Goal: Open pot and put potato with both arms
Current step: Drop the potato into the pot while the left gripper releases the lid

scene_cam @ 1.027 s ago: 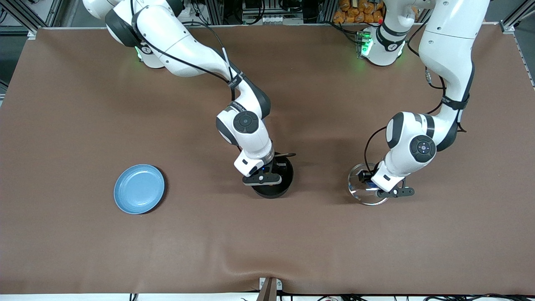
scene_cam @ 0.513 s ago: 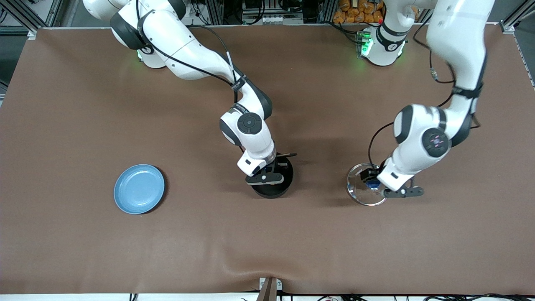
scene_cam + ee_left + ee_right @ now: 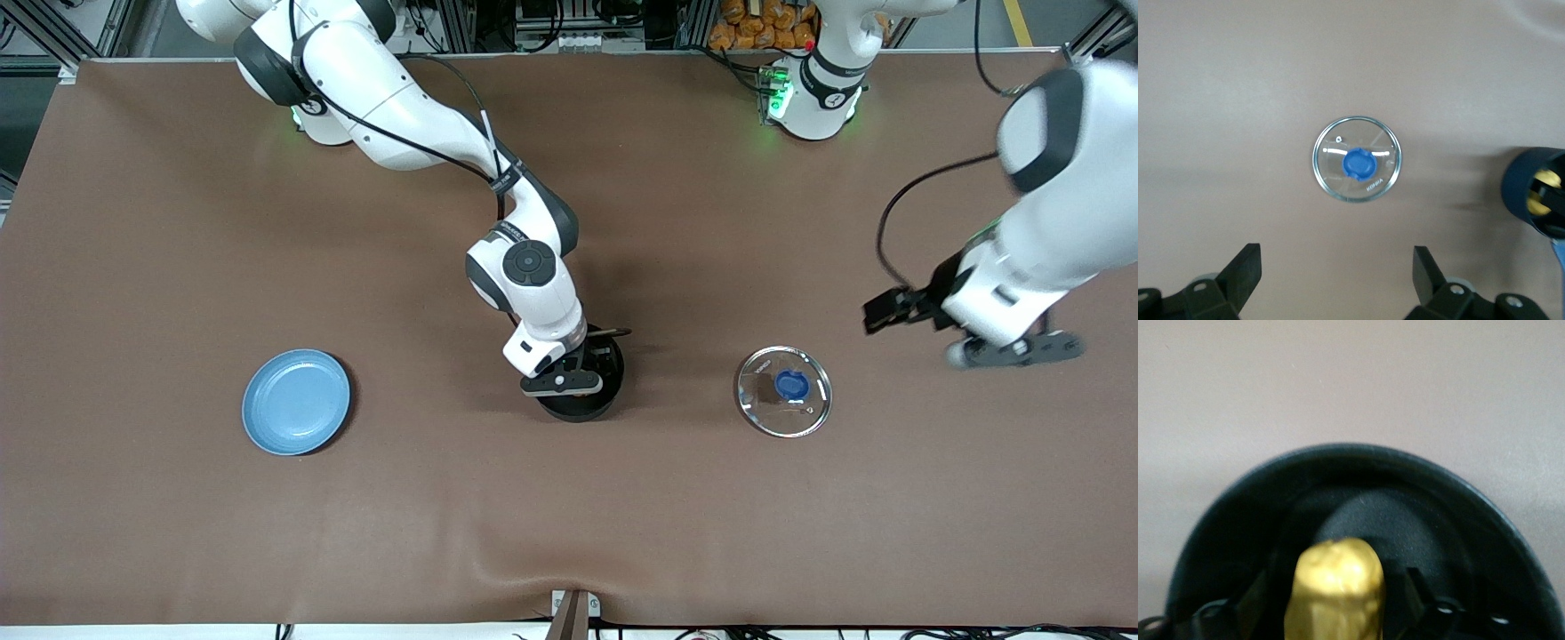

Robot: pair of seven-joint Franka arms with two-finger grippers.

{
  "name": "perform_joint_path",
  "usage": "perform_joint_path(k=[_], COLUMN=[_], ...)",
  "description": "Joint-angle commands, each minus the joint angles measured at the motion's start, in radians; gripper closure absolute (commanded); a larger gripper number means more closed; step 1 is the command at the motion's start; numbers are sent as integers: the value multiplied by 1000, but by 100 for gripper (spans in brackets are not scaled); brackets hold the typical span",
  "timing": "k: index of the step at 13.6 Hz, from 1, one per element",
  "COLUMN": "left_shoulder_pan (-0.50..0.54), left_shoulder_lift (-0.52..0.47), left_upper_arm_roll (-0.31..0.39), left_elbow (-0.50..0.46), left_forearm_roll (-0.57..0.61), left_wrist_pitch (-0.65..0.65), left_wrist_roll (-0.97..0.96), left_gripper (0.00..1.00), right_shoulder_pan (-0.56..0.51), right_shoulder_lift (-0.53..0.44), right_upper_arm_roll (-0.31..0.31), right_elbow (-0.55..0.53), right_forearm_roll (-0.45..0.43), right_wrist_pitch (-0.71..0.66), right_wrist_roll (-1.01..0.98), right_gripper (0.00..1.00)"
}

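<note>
The black pot [image 3: 587, 402] stands mid-table with no lid on it. My right gripper [image 3: 582, 369] reaches down into it. In the right wrist view the yellow potato [image 3: 1335, 587] sits inside the pot [image 3: 1358, 473] between my right gripper's [image 3: 1338, 590] fingers, which stand apart from it on both sides. The glass lid [image 3: 784, 391] with its blue knob lies flat on the table, toward the left arm's end. My left gripper [image 3: 887, 313] is open and empty, up in the air past the lid. The left wrist view shows the lid [image 3: 1357, 160], the pot [image 3: 1528, 193] and my open left gripper [image 3: 1336, 253].
A flat light-blue plate [image 3: 296, 402] lies toward the right arm's end of the table. The brown table cover [image 3: 569, 516] has a slight wrinkle near its front edge.
My left gripper let go of the lid's knob, rose and swung away toward the left arm's end. The lid stays on the table. My right gripper stayed in the pot.
</note>
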Motion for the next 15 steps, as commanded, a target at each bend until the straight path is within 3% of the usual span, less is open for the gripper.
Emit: perform_joint_path(k=[1,4,8,10,15], left_shoulder_pan=[4,2,10,10,15], left_shoulder_lift=[14,-35,-64,-75,-75], left_upper_arm_roll=[-3,-4,-5,-1,3], left_elbow=[95,130,165,165,165], left_forearm_roll=[-1,20,78,95,94], left_wrist_pitch=[-106,-186,-282,-290,-289], left_wrist_roll=[16,16,130,204,160], left_gripper=[0,0,0,0,0], right_shoulder_pan=[-2,-5,-49,-117,-287], right_shoulder_lift=[-47,-90,-254,-338,-490], right_upper_arm_roll=[-4,-6,-40,-40,-37], right_elbow=[11,14,1,-3,-20], right_forearm_roll=[-35,-37,-34,-34,-21], right_wrist_pitch=[-38,-165,-361,-503,-701], right_wrist_roll=[10,13,7,-12,-207], right_gripper=[0,0,0,0,0])
